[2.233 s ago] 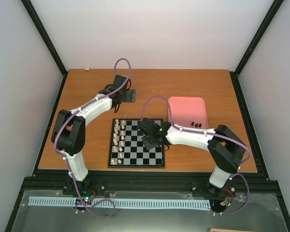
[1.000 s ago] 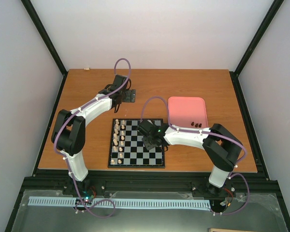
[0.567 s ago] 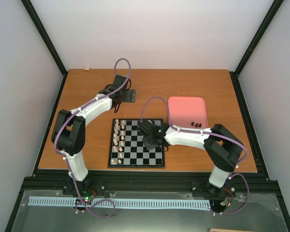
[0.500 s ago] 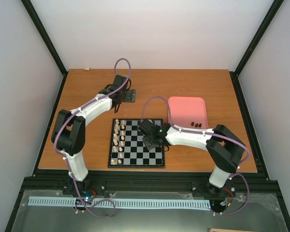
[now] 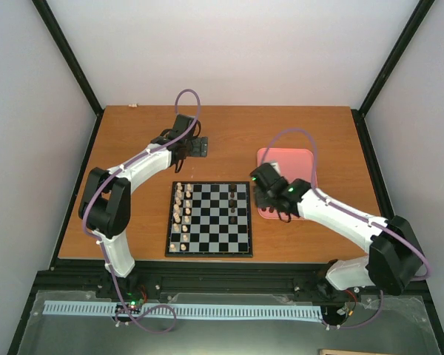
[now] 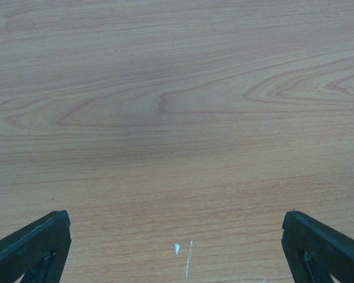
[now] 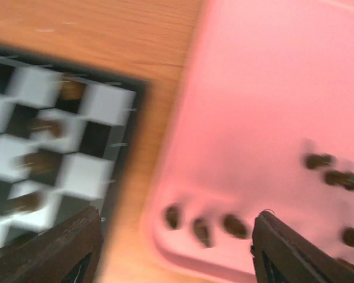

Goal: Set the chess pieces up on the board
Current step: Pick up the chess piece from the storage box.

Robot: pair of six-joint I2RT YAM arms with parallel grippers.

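Note:
The board [image 5: 209,220] lies at the table's middle. Several dark chess pieces [image 5: 232,205] stand in one column near its right side, blurred on the board's squares [image 7: 44,125] in the right wrist view. More dark chess pieces [image 7: 202,230] lie loose in the pink tray [image 7: 265,88], three of them in the corner between my fingers. My right gripper [image 5: 266,194] hovers open over that near-left tray corner, holding nothing, as the right wrist view's gripper [image 7: 176,236] shows. My left gripper [image 5: 196,146] rests open over bare wood behind the board, its fingers [image 6: 29,244] wide apart.
Cream pieces [image 5: 183,211] fill the two left columns of the board. The pink tray [image 5: 292,159] sits to the right of the board, partly under my right arm. Black frame rails border the table on both sides.
My right gripper has left the board's right side and swung right to the tray, opening on the way. The dark column it covered now shows. The left arm has not moved.

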